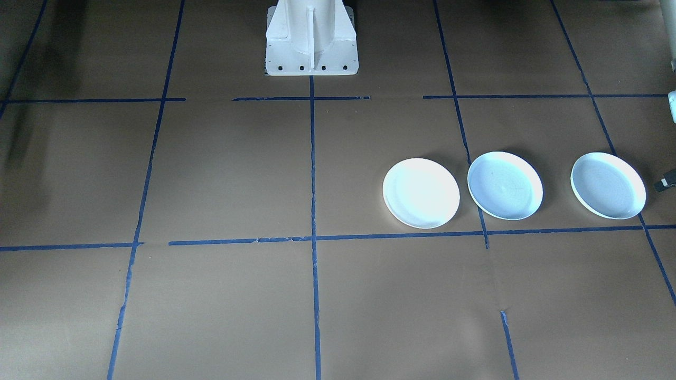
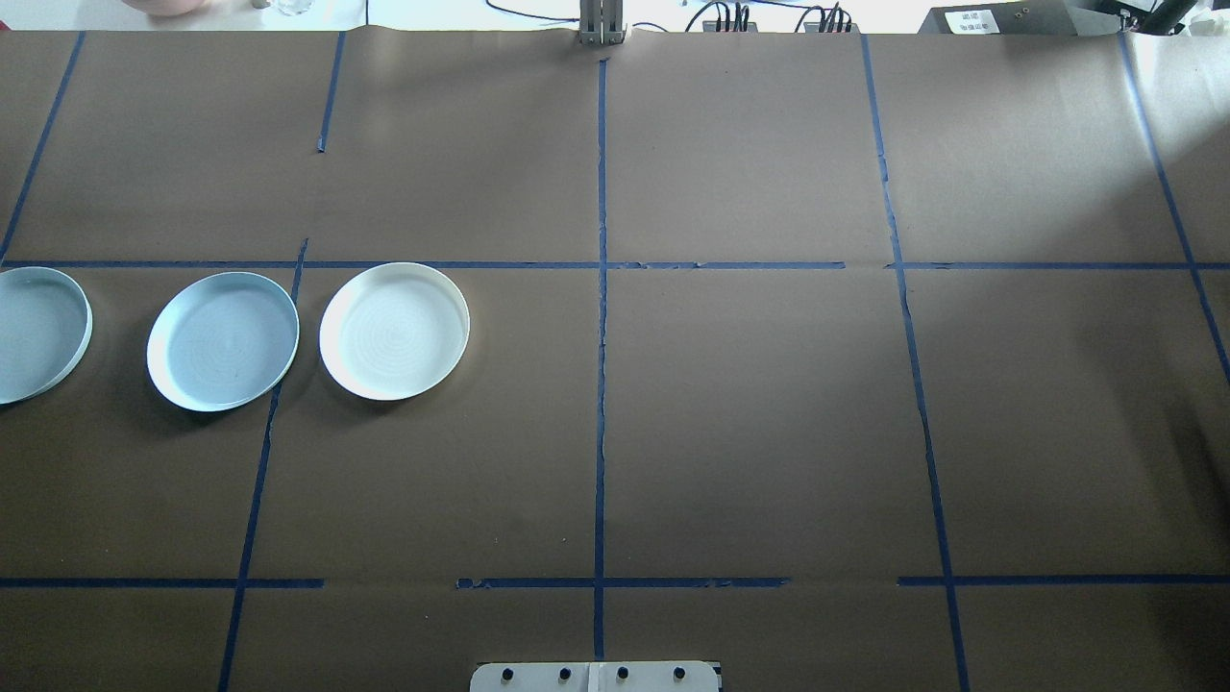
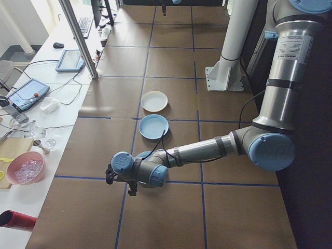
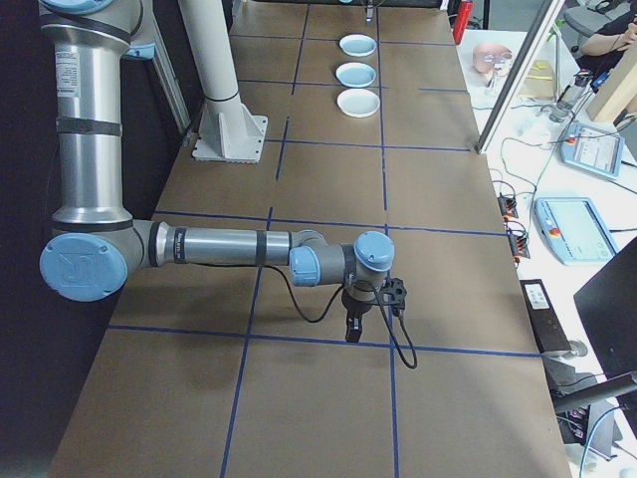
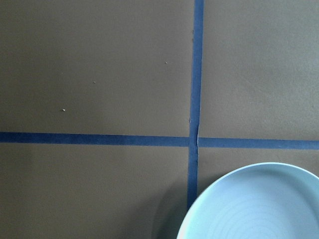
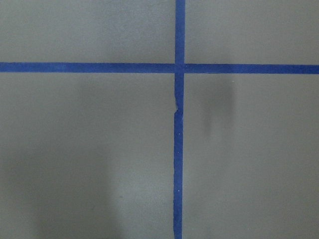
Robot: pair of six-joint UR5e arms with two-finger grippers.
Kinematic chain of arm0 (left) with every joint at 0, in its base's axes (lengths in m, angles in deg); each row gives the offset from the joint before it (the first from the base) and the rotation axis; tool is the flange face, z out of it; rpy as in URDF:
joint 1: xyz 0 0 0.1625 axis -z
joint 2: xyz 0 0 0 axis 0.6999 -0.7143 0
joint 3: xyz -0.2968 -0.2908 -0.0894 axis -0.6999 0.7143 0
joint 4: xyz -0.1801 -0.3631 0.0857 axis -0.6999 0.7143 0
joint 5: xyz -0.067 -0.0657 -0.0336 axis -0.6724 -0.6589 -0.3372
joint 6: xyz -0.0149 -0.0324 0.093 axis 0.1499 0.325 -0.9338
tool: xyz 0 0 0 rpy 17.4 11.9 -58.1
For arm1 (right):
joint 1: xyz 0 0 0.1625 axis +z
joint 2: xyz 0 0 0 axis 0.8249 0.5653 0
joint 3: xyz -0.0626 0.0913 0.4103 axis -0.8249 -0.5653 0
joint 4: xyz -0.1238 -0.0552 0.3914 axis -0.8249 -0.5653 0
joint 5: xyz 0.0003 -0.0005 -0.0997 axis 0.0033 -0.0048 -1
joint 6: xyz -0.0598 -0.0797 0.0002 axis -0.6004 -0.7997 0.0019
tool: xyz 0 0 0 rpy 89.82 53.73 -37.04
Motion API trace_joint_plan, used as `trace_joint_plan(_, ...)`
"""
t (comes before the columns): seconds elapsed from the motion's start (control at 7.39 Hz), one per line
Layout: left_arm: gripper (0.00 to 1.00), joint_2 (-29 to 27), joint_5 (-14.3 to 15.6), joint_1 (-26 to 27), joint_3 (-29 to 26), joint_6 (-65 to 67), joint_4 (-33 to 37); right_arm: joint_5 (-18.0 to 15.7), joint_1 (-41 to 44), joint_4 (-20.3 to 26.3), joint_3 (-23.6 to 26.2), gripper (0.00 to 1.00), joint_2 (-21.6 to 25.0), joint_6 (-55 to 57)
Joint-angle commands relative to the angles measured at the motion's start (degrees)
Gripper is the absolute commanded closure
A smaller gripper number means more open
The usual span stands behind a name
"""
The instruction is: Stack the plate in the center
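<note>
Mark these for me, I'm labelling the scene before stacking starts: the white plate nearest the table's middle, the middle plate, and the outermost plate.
White plate (image 2: 394,331): overhead view, centre of its inside.
Middle plate (image 2: 223,341): overhead view, centre of its bluish inside.
Outermost plate (image 1: 608,185): front-facing view, centre of its inside.

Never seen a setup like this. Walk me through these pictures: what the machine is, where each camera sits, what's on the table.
It is a robot with two jointed arms at a brown table marked with blue tape. Two cameras look down from above, two from the table's ends, and one rides on each wrist. Three plates lie in a row on the robot's left: a white plate, a middle plate and an end plate. The left arm reaches over the end plate; the right arm is far away. Nothing is held; whether the jaws are open cannot be told.
</note>
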Motion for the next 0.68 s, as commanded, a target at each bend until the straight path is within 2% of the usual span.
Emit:
trace_joint_plan(0.0, 0.07, 0.0, -0.1, -0.6, -1.6, -0.1, 0.0, 0.0, 0.0, 0.0, 0.0, 0.0, 0.0, 0.0)
trace_joint_plan(0.27, 0.1, 0.0, -0.2, -1.8, -2.4, 0.0, 0.0, 0.0, 0.0, 0.0, 0.0, 0.0, 0.0, 0.0)
trace_joint_plan(0.54, 0.12, 0.0, -2.9, -2.9, -3.3, 0.0, 0.0, 0.0, 0.0, 0.0, 0.0, 0.0, 0.0, 0.0)
